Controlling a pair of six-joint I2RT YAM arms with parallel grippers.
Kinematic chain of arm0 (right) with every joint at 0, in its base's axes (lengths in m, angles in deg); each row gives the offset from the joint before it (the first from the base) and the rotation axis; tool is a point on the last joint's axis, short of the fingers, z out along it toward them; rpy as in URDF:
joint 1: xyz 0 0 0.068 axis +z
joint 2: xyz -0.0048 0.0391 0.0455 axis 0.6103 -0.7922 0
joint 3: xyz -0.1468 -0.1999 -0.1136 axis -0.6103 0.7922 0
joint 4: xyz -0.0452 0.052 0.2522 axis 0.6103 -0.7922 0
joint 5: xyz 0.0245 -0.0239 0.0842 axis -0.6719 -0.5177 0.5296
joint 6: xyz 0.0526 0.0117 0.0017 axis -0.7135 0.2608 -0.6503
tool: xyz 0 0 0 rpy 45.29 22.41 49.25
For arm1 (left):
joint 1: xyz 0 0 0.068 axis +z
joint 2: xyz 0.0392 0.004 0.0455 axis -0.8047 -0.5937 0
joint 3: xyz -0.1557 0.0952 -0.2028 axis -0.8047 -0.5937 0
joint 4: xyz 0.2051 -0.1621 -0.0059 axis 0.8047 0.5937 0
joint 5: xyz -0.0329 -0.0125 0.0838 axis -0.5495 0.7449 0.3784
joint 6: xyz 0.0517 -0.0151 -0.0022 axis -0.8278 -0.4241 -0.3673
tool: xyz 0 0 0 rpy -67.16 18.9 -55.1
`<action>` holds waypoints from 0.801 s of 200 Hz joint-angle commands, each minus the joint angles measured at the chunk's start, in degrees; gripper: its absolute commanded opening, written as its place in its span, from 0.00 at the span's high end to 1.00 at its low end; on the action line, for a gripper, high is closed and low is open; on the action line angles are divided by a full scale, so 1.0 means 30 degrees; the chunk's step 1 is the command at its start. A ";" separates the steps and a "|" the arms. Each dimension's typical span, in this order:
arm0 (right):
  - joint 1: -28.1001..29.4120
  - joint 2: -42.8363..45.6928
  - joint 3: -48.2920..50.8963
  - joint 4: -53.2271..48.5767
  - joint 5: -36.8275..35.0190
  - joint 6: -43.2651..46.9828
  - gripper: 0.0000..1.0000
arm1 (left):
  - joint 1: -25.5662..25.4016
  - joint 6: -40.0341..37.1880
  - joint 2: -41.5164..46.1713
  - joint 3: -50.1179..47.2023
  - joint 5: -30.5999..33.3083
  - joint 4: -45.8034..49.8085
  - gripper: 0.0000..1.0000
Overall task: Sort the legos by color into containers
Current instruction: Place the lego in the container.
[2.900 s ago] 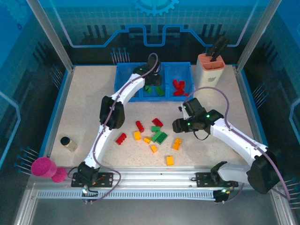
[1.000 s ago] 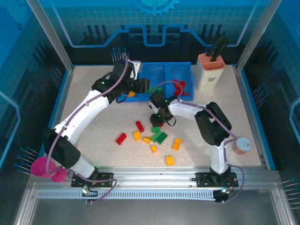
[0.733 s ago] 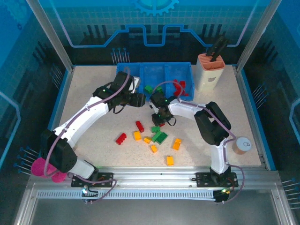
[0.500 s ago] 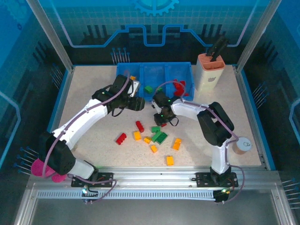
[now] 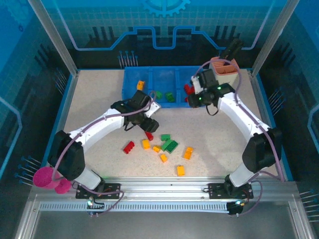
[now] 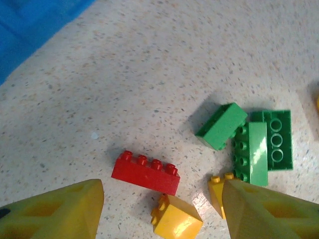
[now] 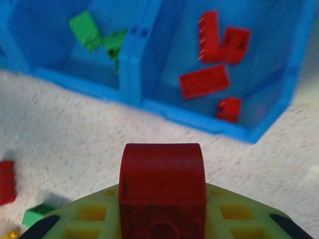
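Step in hand: delivery of a red piece, right side. The right gripper [image 5: 191, 98] is clamped on a small red plastic studded brick [image 7: 162, 186]; it is held above the speckled table [image 5: 89, 109], just short of the near wall of the wide, low blue plastic tray [image 5: 149, 69]. The right compartment [image 7: 266, 45] holds four red bricks; the middle compartment [image 7: 45, 47] holds green; the left compartment [image 5: 133, 90] holds two orange-yellow bricks [image 5: 141, 84].

The left gripper [image 5: 149, 125] has its jaws apart and empty; it hovers over the loose pile. A long red four-stud brick [image 6: 145, 173] lies just ahead, between its yellow fingers [image 6: 60, 211]; a small yellow brick [image 6: 177, 219] lies against it.

Judged: sorting is roughly half done; some nine pieces are loose.

Next, right: carry forward past the near wall, over the red compartment, then release; letting go early would drop it on the table. Next, left: descend astride the long red brick; the yellow neighbour may get caught in the grip.
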 commanded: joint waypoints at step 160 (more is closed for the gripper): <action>-0.1897 -0.9666 -0.8740 -0.0848 -0.0107 0.2110 0.65 | -0.2418 -0.5100 -0.1839 -0.2041 0.0745 -0.2675 0.35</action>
